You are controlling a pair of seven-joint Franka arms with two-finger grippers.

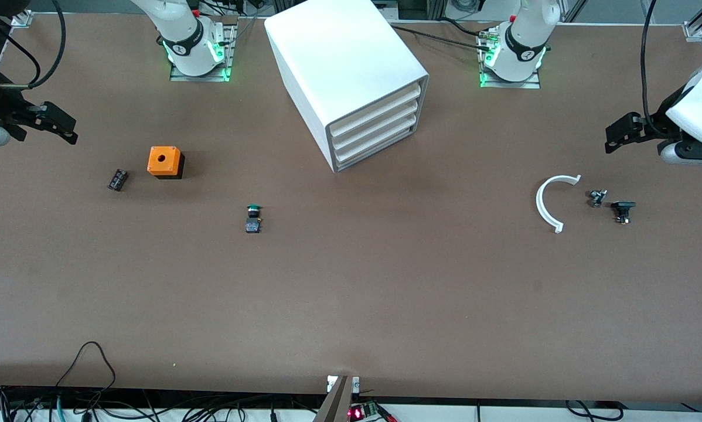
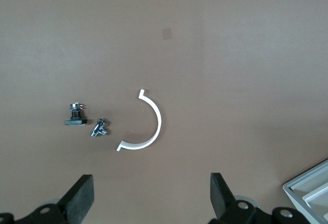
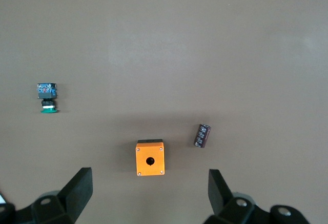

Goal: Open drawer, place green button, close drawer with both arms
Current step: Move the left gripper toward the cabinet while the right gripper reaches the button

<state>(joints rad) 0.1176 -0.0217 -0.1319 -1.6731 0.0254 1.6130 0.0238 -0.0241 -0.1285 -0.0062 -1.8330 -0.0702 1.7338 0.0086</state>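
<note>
The white cabinet (image 1: 345, 64) stands between the two arm bases, and its lowest drawer (image 1: 375, 151) is shut like the ones above it. The button (image 1: 254, 218), with a green cap and a black body, lies on its side on the table, nearer to the front camera than the cabinet; the right wrist view also shows the button (image 3: 47, 98). My right gripper (image 1: 64, 128) hangs open and empty over the right arm's end of the table. In its wrist view the right gripper (image 3: 148, 193) is wide apart. My left gripper (image 1: 616, 135) hangs open and empty over the left arm's end. The left gripper (image 2: 151, 196) holds nothing.
An orange box with a hole (image 1: 164, 162) and a black cylinder (image 1: 117, 179) lie toward the right arm's end. A white curved strip (image 1: 545, 202), a small metal part (image 1: 597, 197) and a flat-topped black part (image 1: 622, 210) lie toward the left arm's end. A cabinet corner (image 2: 310, 193) shows.
</note>
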